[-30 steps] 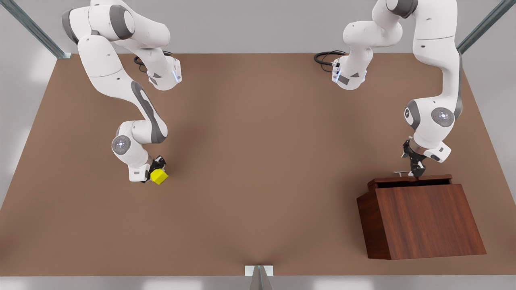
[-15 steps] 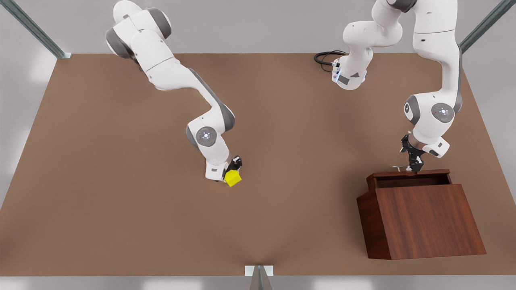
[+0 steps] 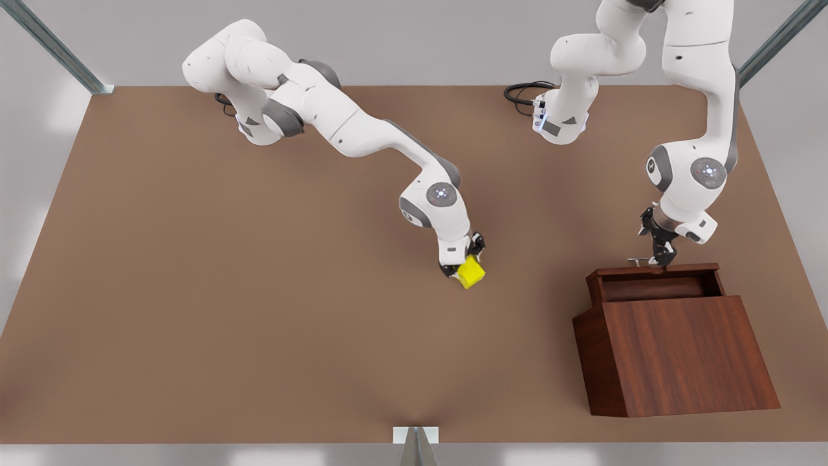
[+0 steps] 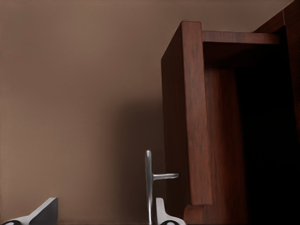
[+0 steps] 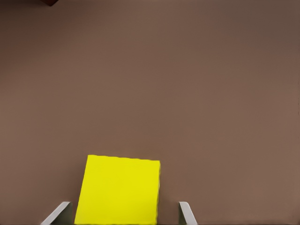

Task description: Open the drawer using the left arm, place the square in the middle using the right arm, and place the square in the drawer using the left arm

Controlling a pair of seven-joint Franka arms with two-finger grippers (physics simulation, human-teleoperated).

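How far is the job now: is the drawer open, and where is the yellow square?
The drawer already looks partly open, the left gripper at its silver handle. Done: the right gripper has set the square near the middle of the table and released it. Left: the left arm puts it in the drawer.

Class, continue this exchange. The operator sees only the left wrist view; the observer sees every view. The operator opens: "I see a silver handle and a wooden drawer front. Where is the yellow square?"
Observer: The square sits between the fingers of the right gripper, near the table's middle in the front view.
Operator: How far out is the drawer?
Observer: The drawer is partly out of the cabinet, and the front view looks down into it. The left gripper is at its handle.
Operator: Which way from the drawer is the square?
Observer: Toward the front view's left, apart from the cabinet.
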